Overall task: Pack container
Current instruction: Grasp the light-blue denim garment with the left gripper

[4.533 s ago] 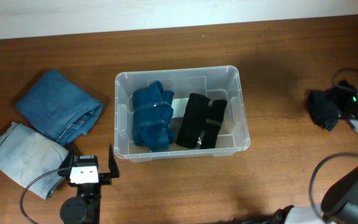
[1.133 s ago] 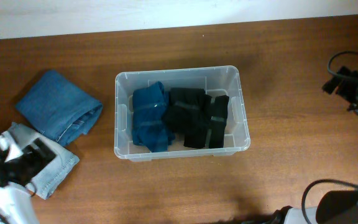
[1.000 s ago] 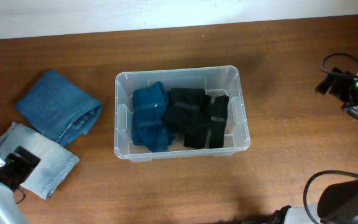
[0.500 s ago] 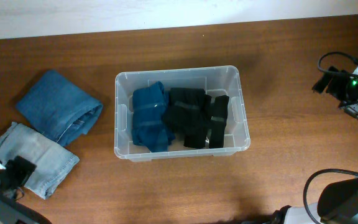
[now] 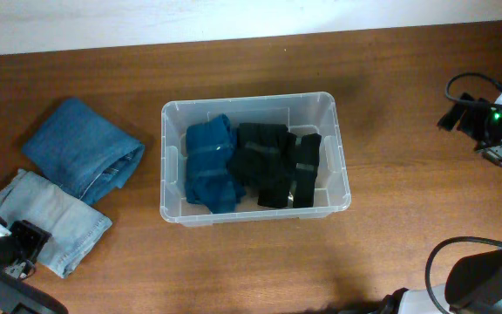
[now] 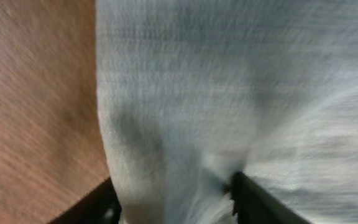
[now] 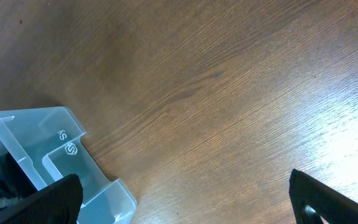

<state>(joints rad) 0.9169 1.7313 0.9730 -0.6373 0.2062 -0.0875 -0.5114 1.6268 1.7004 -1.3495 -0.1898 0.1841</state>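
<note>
The container (image 5: 251, 102), a clear plastic bin, stands mid-table and holds a folded blue garment (image 5: 212, 166) on the left and black garments (image 5: 273, 161) on the right. Its corner shows in the right wrist view (image 7: 73, 162). A folded light grey-blue pair of jeans (image 5: 55, 218) lies at the front left. My left gripper (image 5: 20, 242) is at its lower left edge. In the left wrist view the pale cloth (image 6: 229, 93) fills the gap between the fingers (image 6: 173, 193) and creases there. My right gripper (image 5: 458, 116) is open and empty at the far right (image 7: 185, 199).
A folded darker blue pair of jeans (image 5: 81, 148) lies at the left, touching the light pair. Bare wooden table (image 7: 229, 93) lies between the container and the right gripper. A pale wall runs along the far edge.
A black garment has been added to the container. My left arm has moved down to the light jeans' lower left edge. My right gripper has drawn back to the far right, empty.
</note>
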